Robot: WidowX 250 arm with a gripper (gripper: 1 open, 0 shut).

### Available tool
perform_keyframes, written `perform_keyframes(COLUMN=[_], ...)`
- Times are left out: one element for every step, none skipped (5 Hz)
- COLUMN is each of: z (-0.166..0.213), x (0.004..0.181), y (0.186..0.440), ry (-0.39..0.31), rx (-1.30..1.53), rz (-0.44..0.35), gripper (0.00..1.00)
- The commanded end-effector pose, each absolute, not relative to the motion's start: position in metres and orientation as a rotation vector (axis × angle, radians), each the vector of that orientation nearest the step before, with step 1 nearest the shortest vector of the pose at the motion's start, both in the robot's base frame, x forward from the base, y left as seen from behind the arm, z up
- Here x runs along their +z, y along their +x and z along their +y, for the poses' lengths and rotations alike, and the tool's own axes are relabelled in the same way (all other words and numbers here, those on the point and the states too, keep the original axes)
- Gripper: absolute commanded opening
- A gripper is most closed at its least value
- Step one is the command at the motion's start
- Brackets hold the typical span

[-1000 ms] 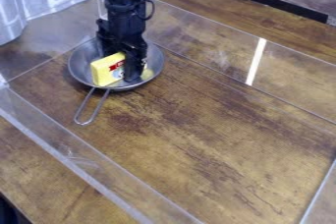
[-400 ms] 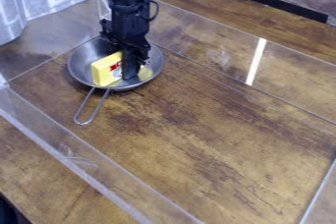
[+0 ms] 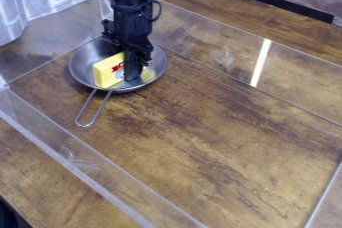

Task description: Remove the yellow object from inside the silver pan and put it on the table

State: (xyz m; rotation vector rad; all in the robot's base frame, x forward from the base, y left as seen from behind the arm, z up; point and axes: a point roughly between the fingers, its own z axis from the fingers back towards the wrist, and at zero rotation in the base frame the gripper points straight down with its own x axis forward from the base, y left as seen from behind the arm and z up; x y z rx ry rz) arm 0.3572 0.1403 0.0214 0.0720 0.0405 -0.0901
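- The pan (image 3: 88,75) sits toward the far left of the surface (image 3: 214,132) — round, shallow, shiny metal, with its bottom catching the light.
- Its thin wire-loop handle (image 3: 90,107) runs out from the near rim toward me and lies flat on the wood.
- Inside the pan lies the yellow block (image 3: 107,68), a small butter-stick shape, much smaller than the pan itself. It rests on the pan's floor, a little left of centre.
- On the block's right end I can make out a white patch with red marks, right where the arm comes down.
- The black arm drops straight into the pan from above, and its pincer (image 3: 130,69) is down at the block's right end — fingers drawn together on the yellow block, from what I can see.
- The dark fingers hide part of the block, so exactly where they pinch it I cannot tell.
- The block is not lifted; it is in the pan, low against the metal.
- Nothing else shows in the pan besides the block and the pincer's tip.
- The surface is dark brown wood with strong grain and a glossy sheen; a bright white streak of reflected light (image 3: 262,62) lies well to the right of the pan.
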Motion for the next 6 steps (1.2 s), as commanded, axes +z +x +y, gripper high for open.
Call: perform_keyframes(z=[0.148,0.148,0.151,0.153,0.156,0.159], x=[0.04,0.046,0.055,0.063,0.07,0.076], y=[0.355,0.353,0.353,0.352,0.353,0.352], ry=[0.094,0.096,0.1,0.105,0.109,0.112], rx=[-0.086,-0.085,-0.073,-0.063,-0.054,-0.045], rz=[0.026,0.028,0.034,0.043,0.049,0.053], gripper=[0.0,0.0,0.0,0.0,0.0,1.0])
